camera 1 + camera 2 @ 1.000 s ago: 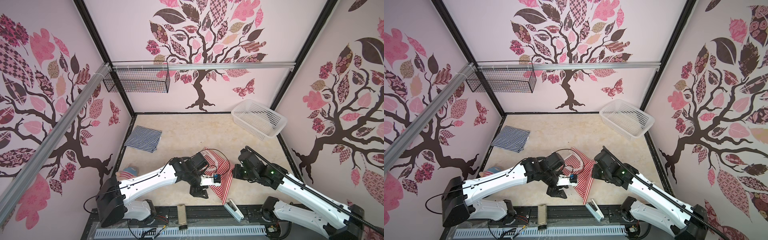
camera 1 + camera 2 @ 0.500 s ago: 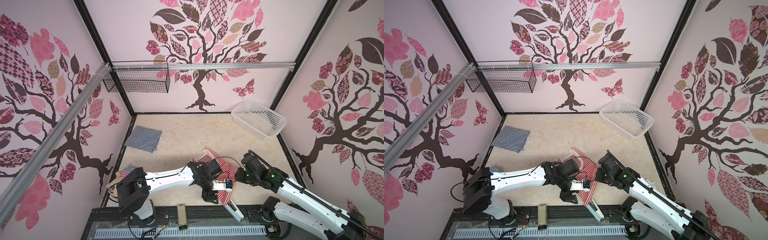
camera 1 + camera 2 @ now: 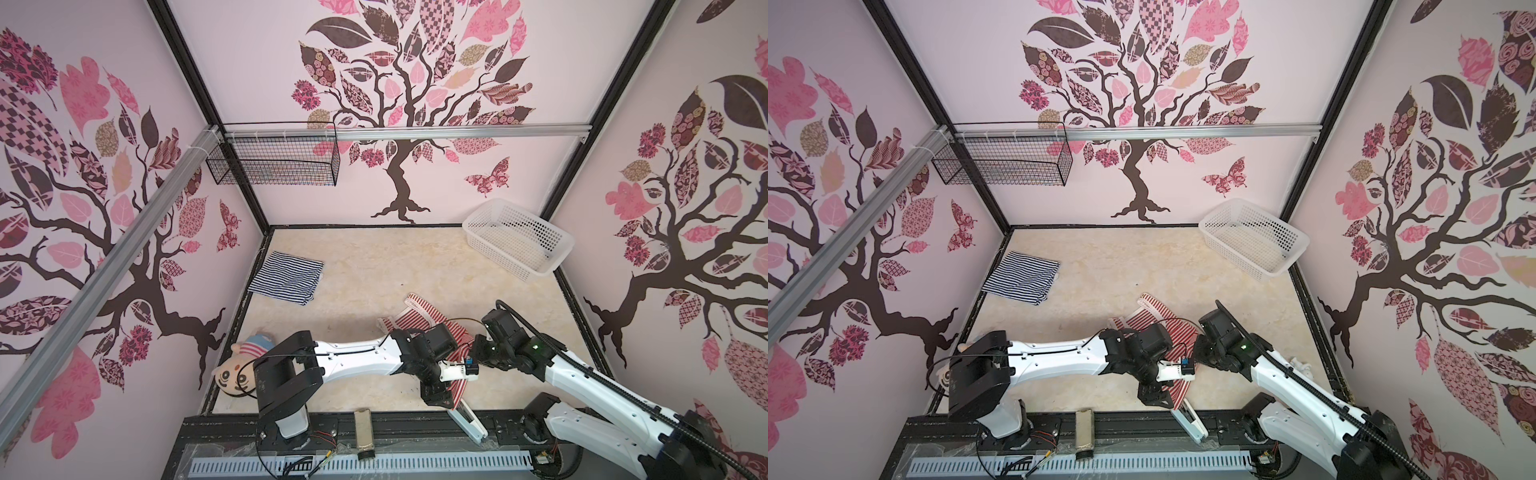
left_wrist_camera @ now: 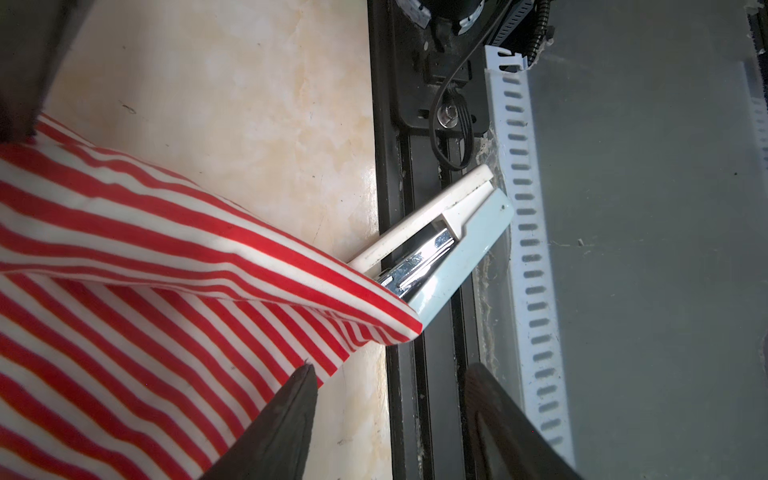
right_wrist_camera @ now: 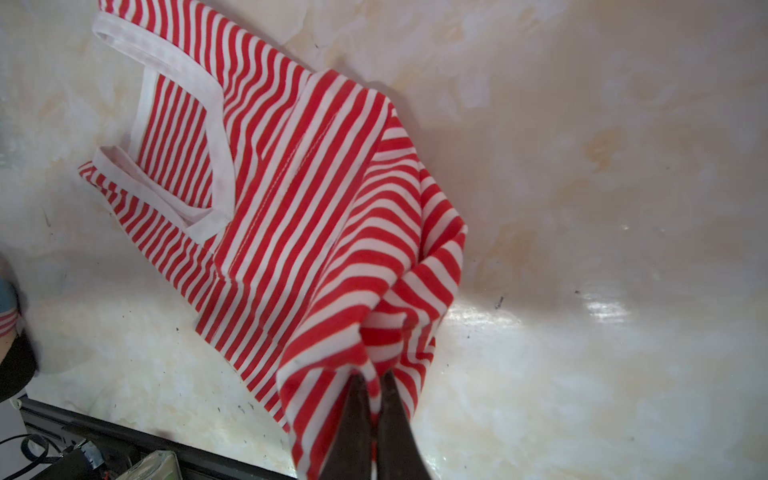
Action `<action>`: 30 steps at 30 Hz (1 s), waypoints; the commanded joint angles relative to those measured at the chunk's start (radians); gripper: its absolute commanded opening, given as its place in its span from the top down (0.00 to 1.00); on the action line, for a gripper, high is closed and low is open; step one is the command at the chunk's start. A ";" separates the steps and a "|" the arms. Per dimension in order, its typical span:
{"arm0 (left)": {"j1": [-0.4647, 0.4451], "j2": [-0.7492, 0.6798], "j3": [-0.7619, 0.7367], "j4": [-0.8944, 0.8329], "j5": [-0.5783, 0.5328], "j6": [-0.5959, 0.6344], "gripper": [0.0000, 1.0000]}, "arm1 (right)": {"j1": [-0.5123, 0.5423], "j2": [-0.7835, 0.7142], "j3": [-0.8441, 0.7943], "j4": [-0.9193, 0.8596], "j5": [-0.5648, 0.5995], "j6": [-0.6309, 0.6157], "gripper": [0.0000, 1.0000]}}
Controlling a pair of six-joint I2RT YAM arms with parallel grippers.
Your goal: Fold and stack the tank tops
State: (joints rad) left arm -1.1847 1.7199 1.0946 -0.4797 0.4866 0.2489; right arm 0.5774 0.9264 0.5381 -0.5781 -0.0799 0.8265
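The red-and-white tank top [image 3: 428, 322] [image 3: 1156, 322] lies crumpled at the front middle of the table, straps toward the back. My right gripper [image 5: 374, 380] is shut on a bunched corner of it [image 5: 316, 216] and holds that corner up off the table. A hem corner [image 4: 174, 266] trails to the front edge over a stapler. My left gripper [image 4: 390, 370] [image 3: 436, 399] hangs open at that front edge with nothing between its fingers; one finger [image 4: 291, 415] overlaps the cloth's edge. The navy-and-white tank top [image 3: 286, 277] [image 3: 1021, 277] lies folded at the back left.
A white plastic basket [image 3: 519, 243] stands at the back right and a wire basket [image 3: 274, 160] hangs on the back wall. A plush doll [image 3: 237, 370] lies at the front left. The stapler [image 4: 440, 241] [image 3: 467, 419] rests across the black front rail [image 4: 399, 124].
My left arm has swung right and toward the front edge, and its jaws have widened a little. The right gripper has shifted slightly, still shut on the red cloth.
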 commanded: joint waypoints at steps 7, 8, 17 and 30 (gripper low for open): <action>0.027 0.109 0.063 0.027 -0.110 -0.079 0.40 | -0.060 0.028 -0.071 0.062 -0.058 -0.017 1.00; 0.049 0.115 0.061 0.029 -0.088 -0.084 0.40 | -0.062 0.028 -0.077 0.064 -0.058 -0.017 1.00; 0.207 0.174 0.080 -0.036 -0.105 -0.036 0.41 | -0.062 0.037 -0.135 0.150 -0.122 0.000 1.00; 0.450 0.255 0.190 -0.162 -0.214 0.065 0.43 | -0.058 0.137 -0.120 0.268 -0.210 0.013 1.00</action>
State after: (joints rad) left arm -0.7765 1.9404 1.2633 -0.5812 0.3401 0.2779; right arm 0.5140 1.0420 0.4026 -0.3515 -0.2546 0.8268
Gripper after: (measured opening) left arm 0.574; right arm 0.057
